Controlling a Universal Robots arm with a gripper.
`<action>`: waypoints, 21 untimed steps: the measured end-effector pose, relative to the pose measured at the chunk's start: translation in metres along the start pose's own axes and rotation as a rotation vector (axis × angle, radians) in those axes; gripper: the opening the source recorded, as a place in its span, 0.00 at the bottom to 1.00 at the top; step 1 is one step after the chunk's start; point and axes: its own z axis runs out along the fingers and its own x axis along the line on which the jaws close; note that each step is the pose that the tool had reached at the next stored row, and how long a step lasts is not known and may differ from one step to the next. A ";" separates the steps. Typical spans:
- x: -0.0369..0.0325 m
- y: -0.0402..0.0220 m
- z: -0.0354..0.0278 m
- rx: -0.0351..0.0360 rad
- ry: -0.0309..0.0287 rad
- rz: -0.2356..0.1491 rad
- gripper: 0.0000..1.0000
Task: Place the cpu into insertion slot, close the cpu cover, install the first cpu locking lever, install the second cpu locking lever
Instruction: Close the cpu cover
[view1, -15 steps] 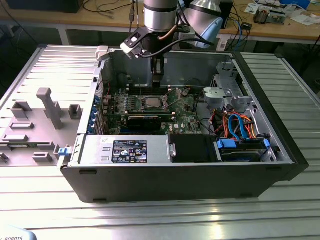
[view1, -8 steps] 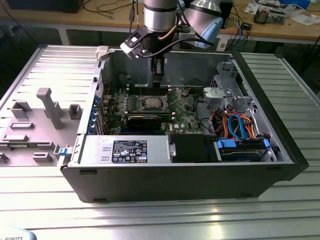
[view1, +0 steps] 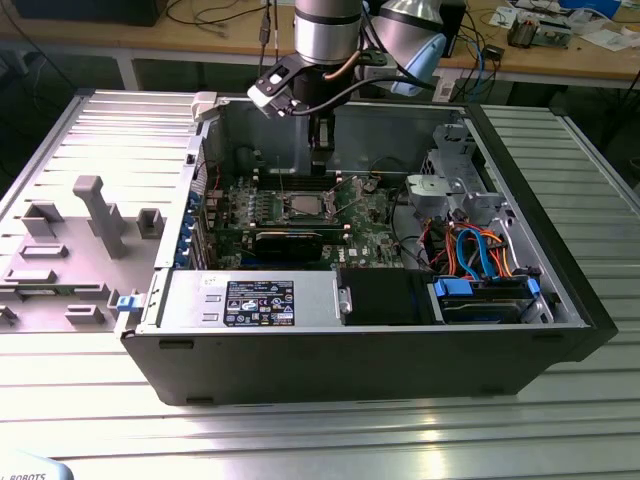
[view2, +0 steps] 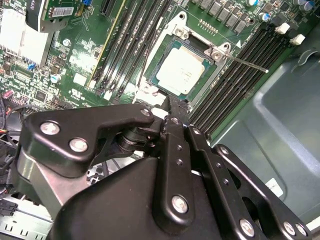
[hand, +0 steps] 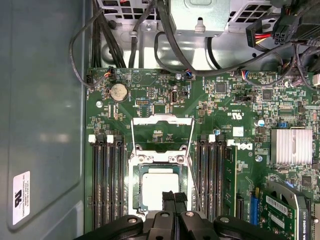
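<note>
The cpu (hand: 159, 189) has a smooth silvery-grey metal top with a dull sheen. Around it, the insertion slot (hand: 133, 192) has a bright bare-metal rim. The cpu cover (hand: 162, 120) is thin, shiny silver metal. The circuit board (hand: 150, 100) is glossy green. The tool (hand: 174, 196) is matt black with polished metal screw heads. The computer case (view1: 350, 355) is smooth black outside. The bench (view1: 300, 430) is ribbed bare metal and catches the light.
</note>
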 end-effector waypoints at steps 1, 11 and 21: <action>0.0000 0.0001 0.0000 0.0000 0.0000 0.000 0.11; 0.0000 0.0032 0.0000 0.0000 0.0000 0.000 0.11; -0.0001 0.0088 0.0001 0.0000 0.0000 0.000 0.11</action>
